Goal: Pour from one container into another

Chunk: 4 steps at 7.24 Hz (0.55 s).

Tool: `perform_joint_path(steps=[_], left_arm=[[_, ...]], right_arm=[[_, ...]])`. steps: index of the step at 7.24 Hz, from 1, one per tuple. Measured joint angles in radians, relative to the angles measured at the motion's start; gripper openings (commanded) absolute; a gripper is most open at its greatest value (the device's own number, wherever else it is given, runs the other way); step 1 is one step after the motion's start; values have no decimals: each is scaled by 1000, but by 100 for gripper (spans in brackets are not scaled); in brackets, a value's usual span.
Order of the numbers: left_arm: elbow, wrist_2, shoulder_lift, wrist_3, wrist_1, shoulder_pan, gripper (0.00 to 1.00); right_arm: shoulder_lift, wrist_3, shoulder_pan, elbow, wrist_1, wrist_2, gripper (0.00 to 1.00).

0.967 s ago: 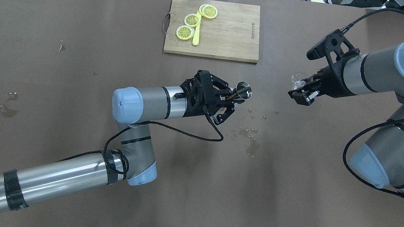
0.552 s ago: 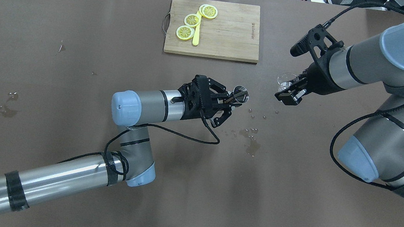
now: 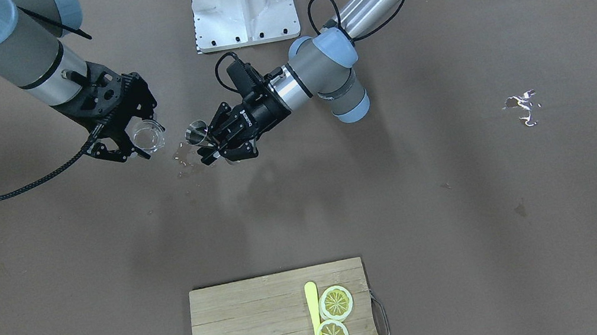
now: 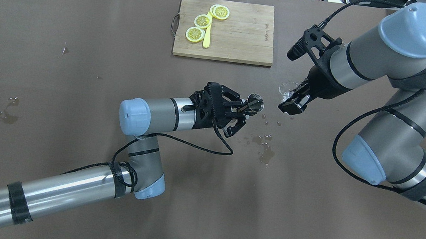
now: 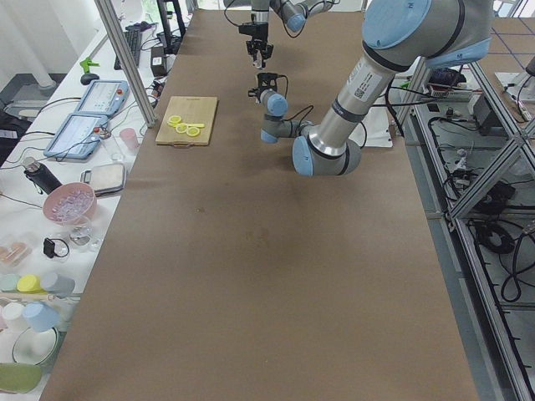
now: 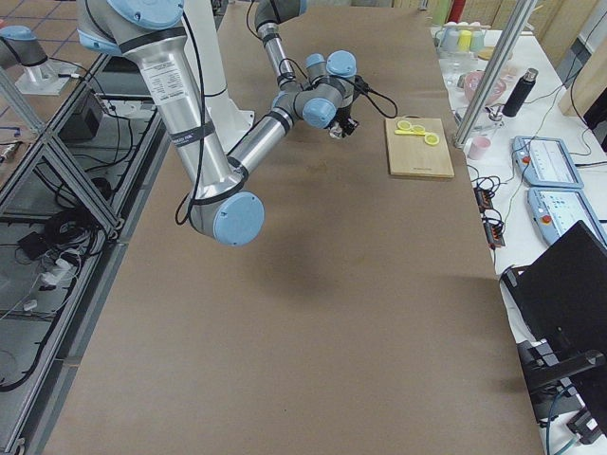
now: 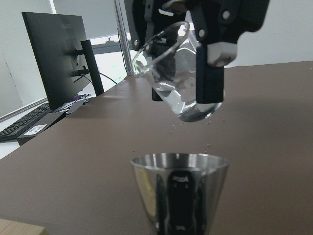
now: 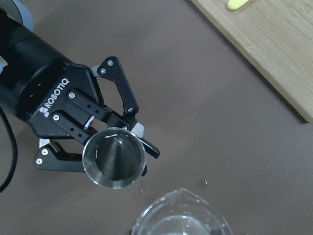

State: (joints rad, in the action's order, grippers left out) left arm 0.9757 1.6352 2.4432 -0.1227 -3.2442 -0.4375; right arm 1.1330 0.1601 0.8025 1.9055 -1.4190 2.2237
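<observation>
Left claw [image 4: 247,106] is pinching the jigger [image 4: 256,102] upright over the middle of the surface [image 4: 83,60]. Right claw [image 4: 294,98] grips the tilted glass [image 4: 286,88] just beside it, a bit higher, not touching. The jigger's lower cone is hidden, and I can't tell what either one holds.

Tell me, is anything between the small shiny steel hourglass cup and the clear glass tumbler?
Nothing visible. Only open air separates the steel hourglass-shaped jigger, held in the left gripper, from the tilted clear glass tumbler in the right gripper. Spilled droplets lie on the brown table beneath.
</observation>
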Motion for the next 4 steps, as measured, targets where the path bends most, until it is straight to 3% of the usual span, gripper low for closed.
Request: perform_joint_path(steps=[4], left_arm=[[0,0,1,-1,-4,8,0]], right_arm=[[-35,-106,-8,9,-116,7,0]])
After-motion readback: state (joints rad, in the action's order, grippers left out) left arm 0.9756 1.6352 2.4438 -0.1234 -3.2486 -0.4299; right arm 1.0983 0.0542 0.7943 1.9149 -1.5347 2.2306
